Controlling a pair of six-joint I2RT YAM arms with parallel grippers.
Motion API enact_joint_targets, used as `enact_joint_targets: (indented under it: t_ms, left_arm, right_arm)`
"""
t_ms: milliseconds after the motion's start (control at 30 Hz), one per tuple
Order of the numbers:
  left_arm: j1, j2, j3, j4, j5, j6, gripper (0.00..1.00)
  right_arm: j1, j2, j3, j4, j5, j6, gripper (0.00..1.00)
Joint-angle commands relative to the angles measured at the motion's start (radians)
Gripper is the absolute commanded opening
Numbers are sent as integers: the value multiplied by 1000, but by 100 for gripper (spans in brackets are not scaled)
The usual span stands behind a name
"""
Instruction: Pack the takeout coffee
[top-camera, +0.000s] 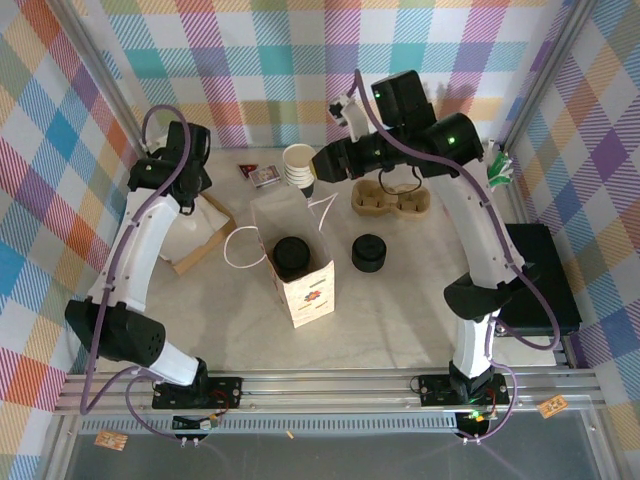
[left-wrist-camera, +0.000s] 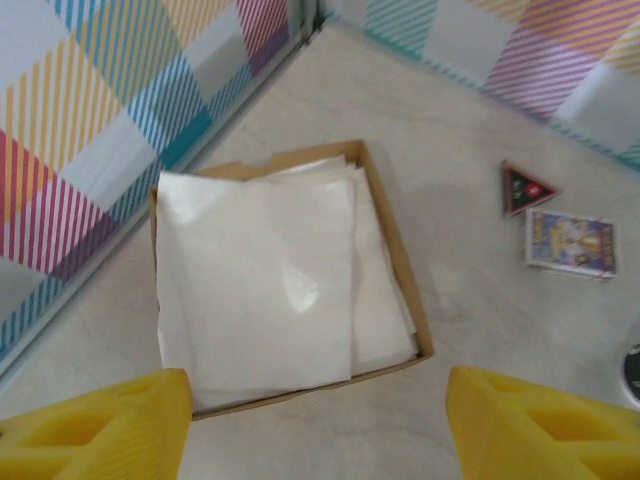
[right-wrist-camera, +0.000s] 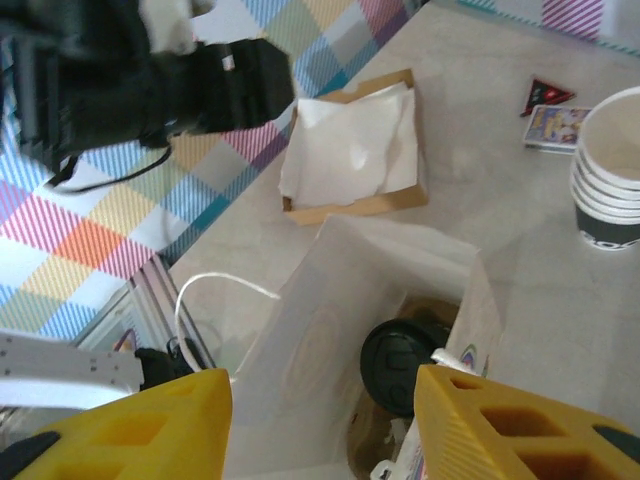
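The takeout coffee stands inside the open white paper bag at the table's middle. Just its round black lid shows there; the bag hides the cup wall. My right gripper hovers open above the bag's mouth with nothing between its yellow fingers. In the top view the right gripper sits behind the bag, beside the cup stack. My left gripper is open and empty over the near edge of a cardboard box of white napkins, at the left of the table.
A stack of lidless cups stands behind the bag. A squat black stack of lids sits to its right. A brown cup carrier lies at the back right. Small packets lie near the back wall.
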Motion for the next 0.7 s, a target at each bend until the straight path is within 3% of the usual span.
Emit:
enact_joint_targets:
  t_ms: [0, 300, 667]
  left_arm:
    - [89, 57, -27, 33, 109, -35, 70]
    - [275, 269, 7, 47, 280, 20, 85]
    - [353, 566, 224, -51, 328, 74, 89]
  right_arm:
    - [30, 27, -2, -34, -49, -53, 52]
    - [163, 71, 26, -11, -80, -41, 53]
    - [182, 74, 31, 13, -65, -65, 54]
